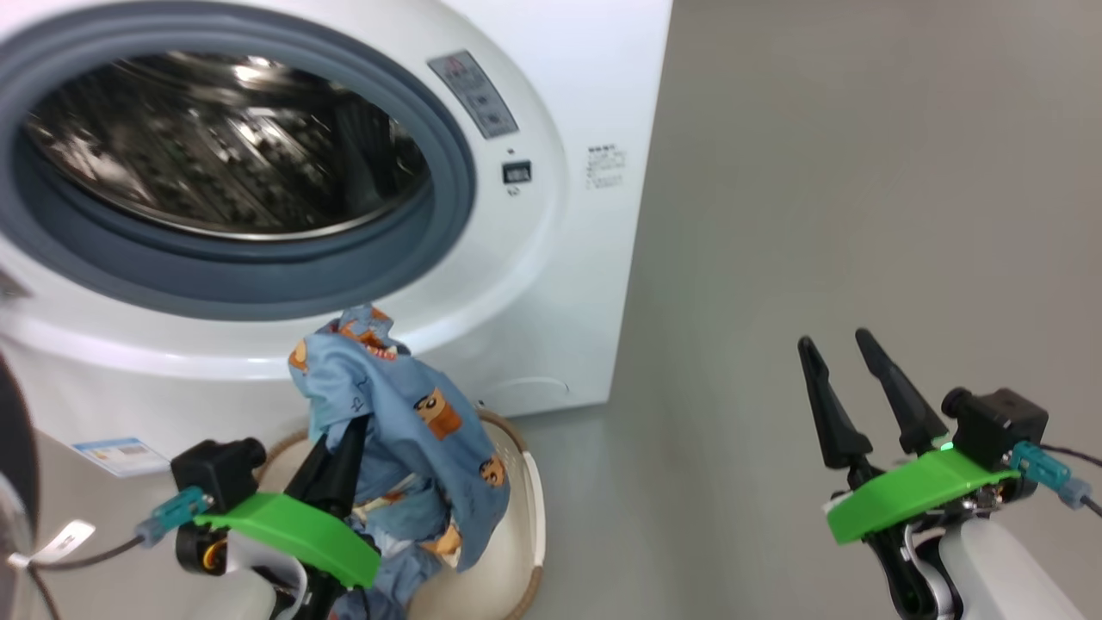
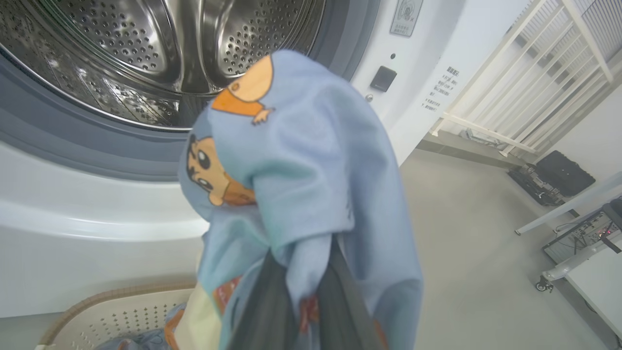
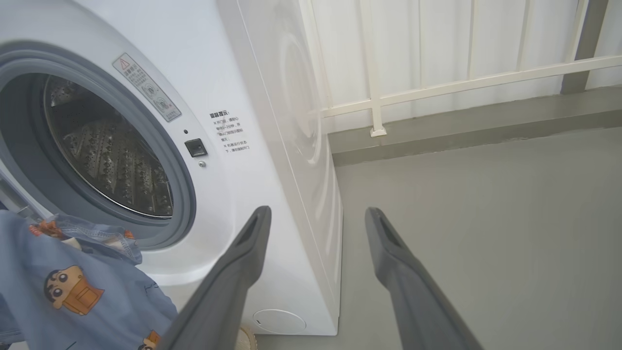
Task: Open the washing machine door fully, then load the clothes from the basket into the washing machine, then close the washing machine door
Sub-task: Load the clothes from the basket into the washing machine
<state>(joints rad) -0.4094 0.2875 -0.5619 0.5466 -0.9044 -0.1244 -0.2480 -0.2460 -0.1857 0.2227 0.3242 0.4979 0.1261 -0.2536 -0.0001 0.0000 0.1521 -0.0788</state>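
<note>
Warning-triangle label (image 3: 146, 86) on washing machine (image 3: 228, 63).

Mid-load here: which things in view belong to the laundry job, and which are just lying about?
Job:
- washing machine
- clothes, held by the left end effector
- basket, under the clothes
- right end effector, open, empty

Lying about:
- white railing
- black gear by the wall
- white table
</note>
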